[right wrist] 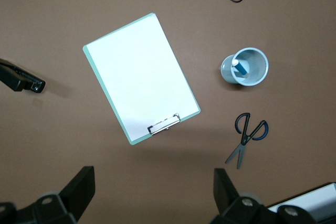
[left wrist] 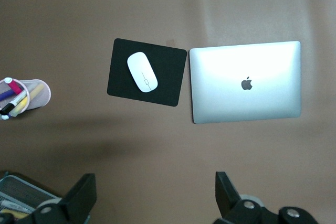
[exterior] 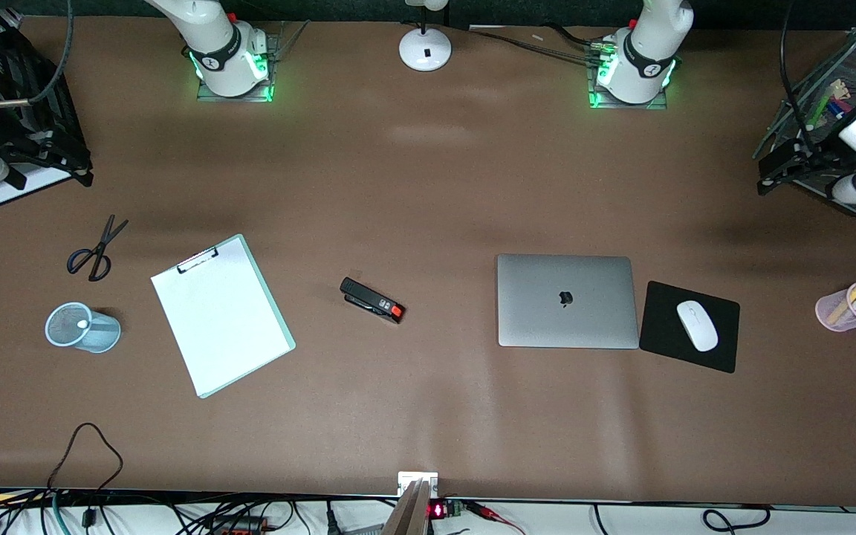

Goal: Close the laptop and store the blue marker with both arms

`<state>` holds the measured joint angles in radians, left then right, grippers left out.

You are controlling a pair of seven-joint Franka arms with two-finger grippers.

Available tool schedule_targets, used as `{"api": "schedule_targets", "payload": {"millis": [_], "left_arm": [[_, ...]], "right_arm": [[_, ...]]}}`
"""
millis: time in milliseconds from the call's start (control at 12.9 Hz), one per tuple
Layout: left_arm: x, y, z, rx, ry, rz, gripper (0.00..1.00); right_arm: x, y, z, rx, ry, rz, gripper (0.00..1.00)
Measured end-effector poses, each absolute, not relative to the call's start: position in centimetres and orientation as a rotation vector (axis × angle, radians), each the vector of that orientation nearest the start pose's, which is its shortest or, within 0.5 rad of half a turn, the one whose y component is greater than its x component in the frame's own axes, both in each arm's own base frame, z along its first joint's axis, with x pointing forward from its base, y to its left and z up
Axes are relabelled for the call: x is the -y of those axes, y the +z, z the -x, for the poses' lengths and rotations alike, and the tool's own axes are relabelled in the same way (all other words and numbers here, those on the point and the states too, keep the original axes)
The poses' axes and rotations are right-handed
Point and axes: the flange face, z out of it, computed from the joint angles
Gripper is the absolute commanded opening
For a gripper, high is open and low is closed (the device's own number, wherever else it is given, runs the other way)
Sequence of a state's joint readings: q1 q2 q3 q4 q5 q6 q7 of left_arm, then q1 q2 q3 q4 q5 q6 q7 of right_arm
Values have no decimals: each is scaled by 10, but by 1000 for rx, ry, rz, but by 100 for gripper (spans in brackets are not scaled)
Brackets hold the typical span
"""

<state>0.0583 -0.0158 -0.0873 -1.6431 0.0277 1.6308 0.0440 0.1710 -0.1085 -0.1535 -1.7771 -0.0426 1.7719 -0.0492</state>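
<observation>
The laptop (exterior: 567, 300) lies closed; the blue marker (right wrist: 239, 68) stands in the mesh cup (right wrist: 244, 66); both grippers (left wrist: 155, 195) (right wrist: 154, 192) hang wide, empty.

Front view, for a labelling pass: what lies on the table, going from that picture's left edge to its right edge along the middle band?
Blue mesh cup → scissors → clipboard → stapler → laptop, lid shut → mouse pad with white mouse → pink pen cup.
</observation>
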Motion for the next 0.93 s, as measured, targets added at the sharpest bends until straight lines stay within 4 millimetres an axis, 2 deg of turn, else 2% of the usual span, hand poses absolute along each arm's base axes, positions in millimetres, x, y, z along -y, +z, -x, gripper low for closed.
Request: {"api": "schedule_targets", "payload": {"millis": [310, 542, 930], "left_arm": [[32, 615, -550, -167, -34, 3104, 100], [33, 616, -549, -170, -35, 3104, 100], [33, 616, -548, -170, -23, 3104, 100]], "right_arm": [[-4, 611, -544, 116, -192, 3161, 100], [-14, 611, -543, 118, -157, 3111, 100], [-14, 617, -536, 118, -70, 3102, 100]]}}
